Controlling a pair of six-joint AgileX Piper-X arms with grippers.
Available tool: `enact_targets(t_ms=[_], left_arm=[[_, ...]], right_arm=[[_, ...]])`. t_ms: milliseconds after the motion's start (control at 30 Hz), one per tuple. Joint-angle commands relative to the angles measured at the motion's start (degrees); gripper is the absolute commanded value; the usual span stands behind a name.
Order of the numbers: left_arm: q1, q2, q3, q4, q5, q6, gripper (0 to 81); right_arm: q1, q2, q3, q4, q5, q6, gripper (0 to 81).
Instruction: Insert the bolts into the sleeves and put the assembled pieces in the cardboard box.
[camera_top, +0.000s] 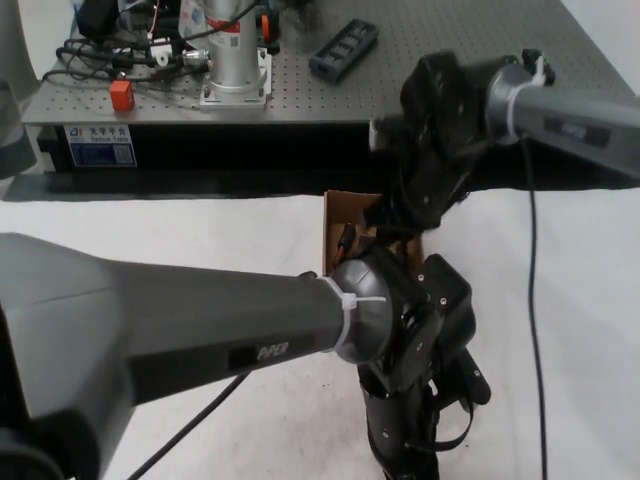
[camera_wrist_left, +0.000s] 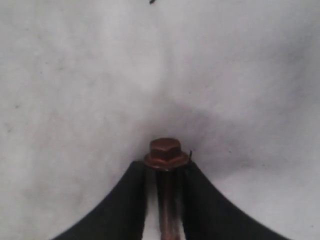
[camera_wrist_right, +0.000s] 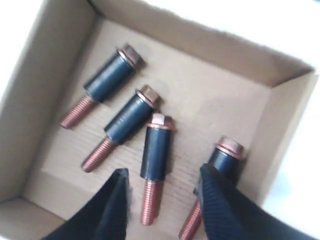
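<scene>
Left fingers (camera_wrist_left: 120, 212) are pinching a bare bolt (camera_wrist_left: 165, 155) by its shank, head pointing straight out past the tips over the white bench (camera_wrist_left: 75, 75), while the right fingers (camera_wrist_right: 227, 210) hang spread above the cardboard box (camera_wrist_right: 37, 100), four assembled pieces (camera_wrist_right: 156, 150) lying flat inside.

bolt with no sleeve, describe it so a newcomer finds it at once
Find the white cloth under the left gripper. Between that gripper's black fingers sits a copper-coloured bolt. Unlike the four sleeved bolts in the cardboard box, its shaft is bare.
</scene>
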Motion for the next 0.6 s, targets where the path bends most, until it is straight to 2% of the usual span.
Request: enact_targets(t_ms=[0, 100, 133, 200, 300, 367, 467, 567], left_arm=[[-0.3, 0.8, -0.4, 2.9, -0.3, 0.2, 22.8], [-0.3, 0.8, -0.4, 4.0, -0.3, -1.7, 39.6], [-0.3, 0.8, -0.4, 4.2, -0.3, -2.0, 42.1], [-0.3, 0.8, -0.4, 4.2, -0.5, -1.9, 35.7], [-0.3, 0.8, -0.4, 2.8, -0.3, -1.8, 12.8], [-0.3, 0.8, -0.4, 2.3, -0.3, -1.8, 1.2], [-0.3, 0.8, -0.4, 2.4, -1.1, -2.9, 0.1], [-0.1, -1.2, -0.3, 2.5, -5.5, -5.9, 0.7]], right_arm=[[-0.7, -3.9, -0.8, -0.1, -0.3, -0.9, 32.2], [-0.9, -7.3, -0.8, 0.2, -0.3, -0.9, 32.2], [-0.9, -8.4, -0.8, 0.5, -0.3, -0.9, 32.2], [-0.9, -10.4, -0.8, 1.2, -0.4, -0.9, 32.2], [-0.9, -12.7, -0.7, 2.3, -0.9, -0.7, 32.2], [-0.9, -14.6, 0.7, 2.4, -2.6, -0.7, 32.2], [-0.9, -18.4, 4.4, 2.4, -3.1, -0.7, 32.2], [-0.9, -22.3, 9.9, 4.2, -3.1, -0.7, 32.2]])
